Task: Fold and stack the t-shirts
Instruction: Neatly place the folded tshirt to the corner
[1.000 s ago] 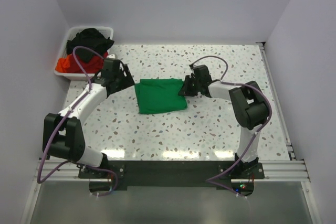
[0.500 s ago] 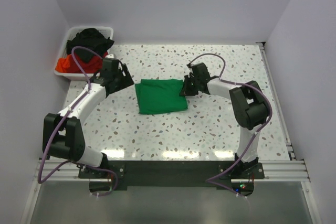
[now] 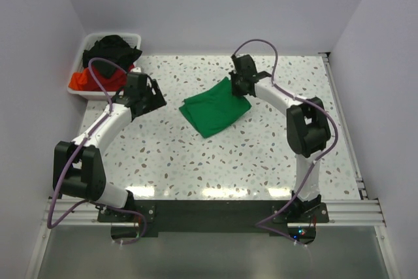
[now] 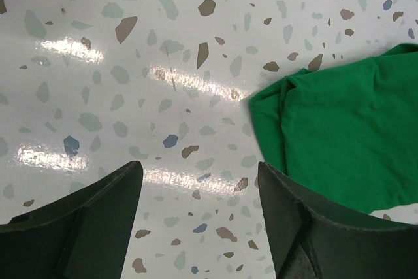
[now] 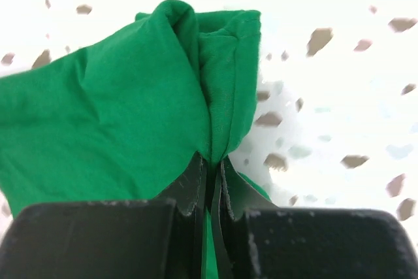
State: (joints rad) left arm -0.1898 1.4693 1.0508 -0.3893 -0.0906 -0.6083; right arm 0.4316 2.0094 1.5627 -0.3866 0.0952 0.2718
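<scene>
Right end effector (image 5: 211,161) clamps green t-shirt (image 3: 212,110) by its edge; left end effector (image 4: 196,178) gapes beside it above speckled tabletop (image 3: 261,148); black t-shirt (image 3: 114,47) and red t-shirt (image 3: 81,80) fill bin (image 3: 127,34).

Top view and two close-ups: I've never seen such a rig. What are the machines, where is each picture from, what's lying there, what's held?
Two robot arms stand at the near edge of a table. The wide picture looks down from above and behind; the others come from a camera on each wrist. The right gripper is shut on a fold of the green t-shirt lying on the table. The left gripper is open, empty, beside it. A white bin, far left, holds a black shirt and a red shirt.
</scene>
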